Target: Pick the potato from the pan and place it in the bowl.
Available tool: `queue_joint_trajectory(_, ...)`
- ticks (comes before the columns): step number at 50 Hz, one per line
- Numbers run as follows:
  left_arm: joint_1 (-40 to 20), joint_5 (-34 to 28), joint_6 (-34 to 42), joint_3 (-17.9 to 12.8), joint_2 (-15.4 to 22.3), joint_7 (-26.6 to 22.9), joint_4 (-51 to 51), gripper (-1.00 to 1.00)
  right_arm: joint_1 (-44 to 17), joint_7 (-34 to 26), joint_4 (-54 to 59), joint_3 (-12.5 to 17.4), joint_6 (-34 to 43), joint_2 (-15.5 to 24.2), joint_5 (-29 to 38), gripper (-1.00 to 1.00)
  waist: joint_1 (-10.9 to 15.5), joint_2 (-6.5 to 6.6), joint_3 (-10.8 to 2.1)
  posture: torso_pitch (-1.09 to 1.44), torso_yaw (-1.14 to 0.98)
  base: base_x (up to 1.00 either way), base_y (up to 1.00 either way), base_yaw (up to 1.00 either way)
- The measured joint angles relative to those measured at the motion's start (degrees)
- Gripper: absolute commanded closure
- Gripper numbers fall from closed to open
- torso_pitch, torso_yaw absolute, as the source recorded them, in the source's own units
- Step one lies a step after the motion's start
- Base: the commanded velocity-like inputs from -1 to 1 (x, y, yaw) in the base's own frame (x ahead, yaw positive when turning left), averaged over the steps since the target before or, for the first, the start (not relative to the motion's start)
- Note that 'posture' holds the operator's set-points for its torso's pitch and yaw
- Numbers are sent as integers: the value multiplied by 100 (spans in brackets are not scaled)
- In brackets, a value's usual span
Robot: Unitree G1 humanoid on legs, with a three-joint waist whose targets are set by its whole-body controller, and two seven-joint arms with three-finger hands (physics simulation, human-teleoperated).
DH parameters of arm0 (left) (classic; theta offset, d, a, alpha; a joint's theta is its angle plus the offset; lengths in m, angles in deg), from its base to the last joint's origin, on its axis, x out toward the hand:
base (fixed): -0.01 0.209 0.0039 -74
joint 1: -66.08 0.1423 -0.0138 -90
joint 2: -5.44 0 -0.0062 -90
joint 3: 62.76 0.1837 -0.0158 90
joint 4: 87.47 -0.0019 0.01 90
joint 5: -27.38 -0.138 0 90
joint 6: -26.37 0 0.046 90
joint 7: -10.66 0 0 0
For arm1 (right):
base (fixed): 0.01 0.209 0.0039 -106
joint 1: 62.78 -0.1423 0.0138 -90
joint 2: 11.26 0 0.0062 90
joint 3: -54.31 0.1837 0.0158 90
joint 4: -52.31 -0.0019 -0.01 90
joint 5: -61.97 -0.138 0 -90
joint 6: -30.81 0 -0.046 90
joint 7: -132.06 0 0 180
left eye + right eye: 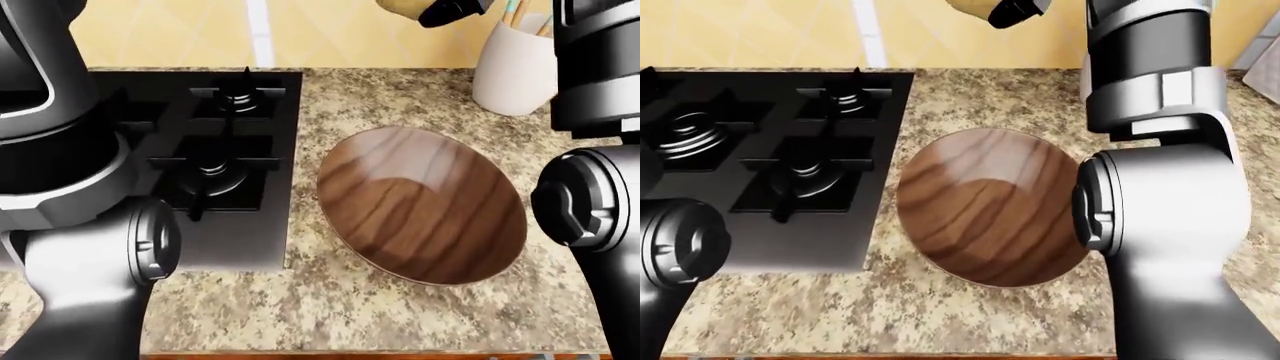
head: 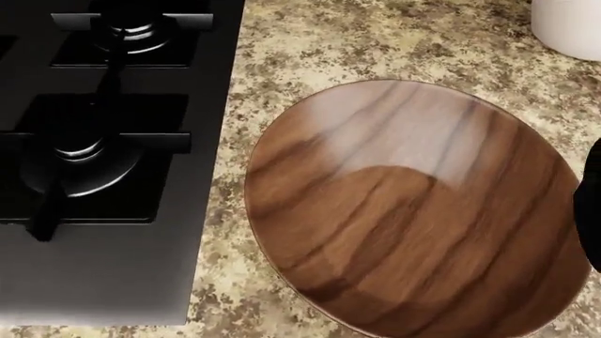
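Bowl (image 2: 418, 211), wooden and empty, sits on our granite counter (image 1: 330, 300), just right of the black stove (image 1: 215, 169). We see its rim close to the stove's right edge but apart from it in the head view. Two burners (image 1: 805, 169) show on the stove's right side, one far, one near; a third shows farther left in the right-eye view. We see no pan in any view.

Potato (image 1: 970, 7) is up at the top edge of both eye views, a yellowish lump, well above the counter and on the far side of the bowl. Dark fingers (image 1: 450, 11) of our right hand (image 1: 1012, 10) wrap its right side, so we take the hand as closed on it, though most of hand and potato is cut off by the picture's top.

Our right arm (image 1: 1160, 195) rises along the right of the eye views and covers the bowl's right rim in the right-eye view. Our left arm (image 1: 80, 225) fills the left of the left-eye view; its hand is out of view, so we cannot tell its state.

White holder (image 1: 515, 67) with pale sticks stands far right on the counter, clear of the bowl.
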Motion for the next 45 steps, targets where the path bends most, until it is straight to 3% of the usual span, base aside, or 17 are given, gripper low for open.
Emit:
queue_joint_trajectory(15,-78,38,37,15,38,-29,15,-100,430,-1131,-1410,147,139,114,501,100,-20,96,14,0,0,0,0,0)
queue_joint_trajectory(45,-9,27,6,18,45,-39,56,-100,1021,-2899,-3283,204,-105,539,919,100,-74,78,50,0,0,0,0,0)
